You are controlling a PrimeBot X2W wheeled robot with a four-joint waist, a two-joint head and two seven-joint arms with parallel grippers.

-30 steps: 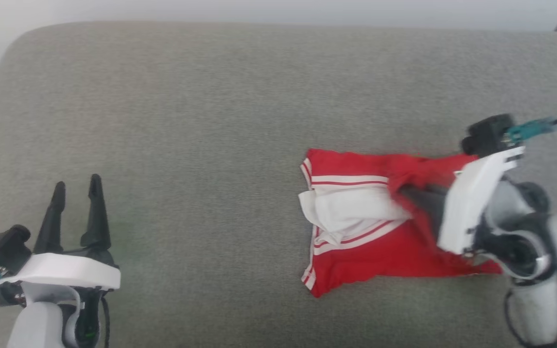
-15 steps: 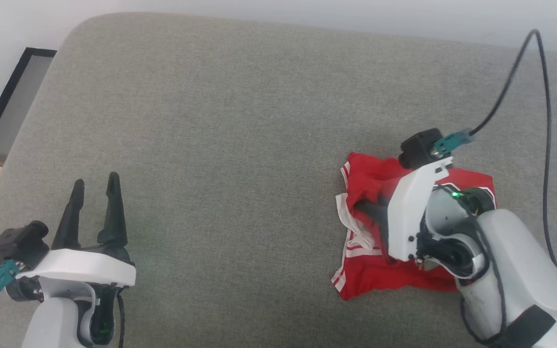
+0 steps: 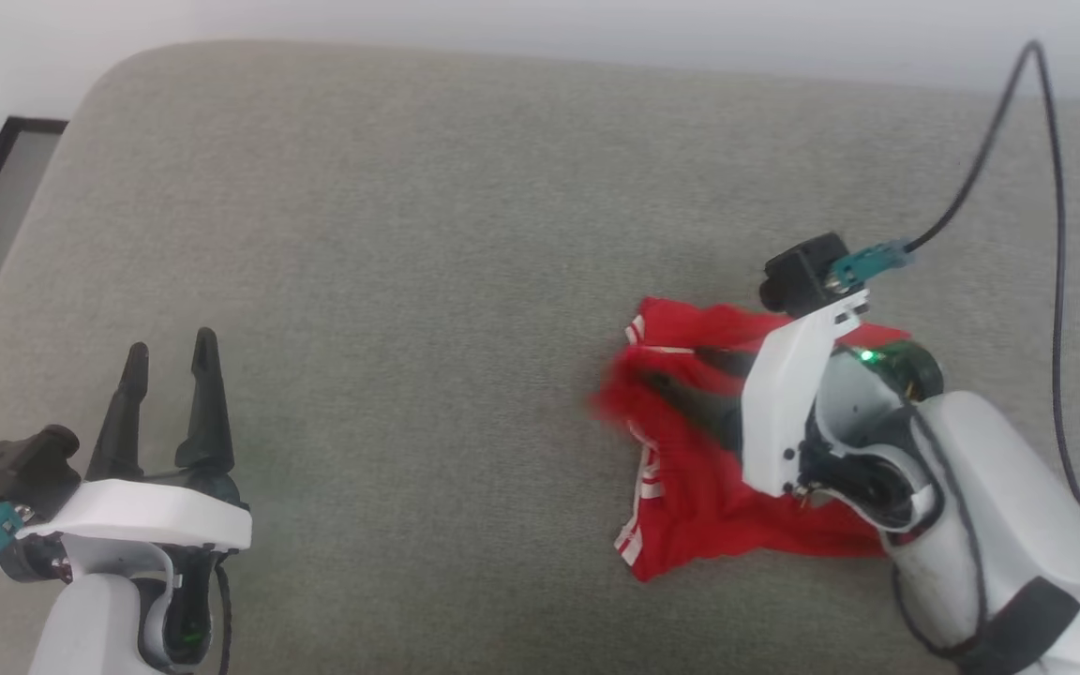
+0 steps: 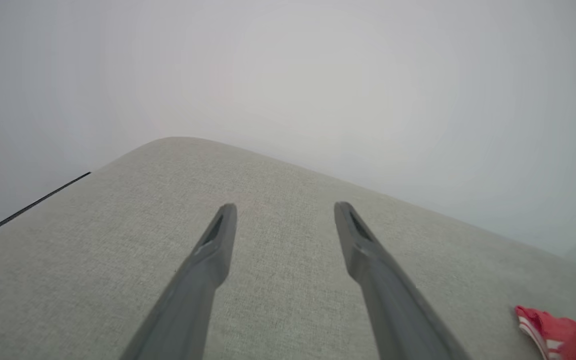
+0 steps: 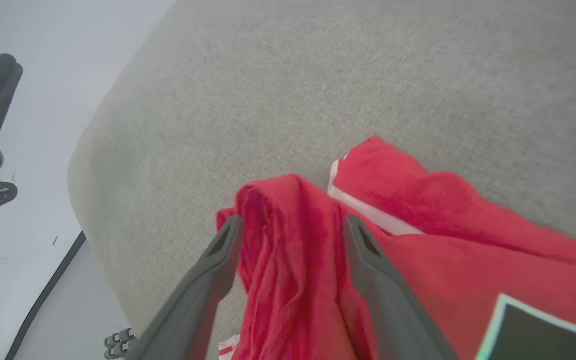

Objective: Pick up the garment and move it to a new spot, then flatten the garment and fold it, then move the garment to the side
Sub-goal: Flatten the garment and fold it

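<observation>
2 grippers gaping — your right gripper (image 5: 292, 222) straddles a bunched fold of the red jersey (image 5: 418, 240), left gripper (image 3: 172, 344) hovering over grey cushion (image 3: 409, 234).

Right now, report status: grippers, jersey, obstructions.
Left gripper open, clear of jersey. Right gripper open, red fold between its fingers. Jersey crumpled on grey cushion. Black cable trails beside right arm.

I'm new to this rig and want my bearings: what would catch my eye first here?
The crumpled red garment stands out, at the right of the grey cushion. The right gripper is over it, fingers apart with a bunched fold of cloth between them. The left gripper hovers open at the lower left, apart from the garment.
</observation>
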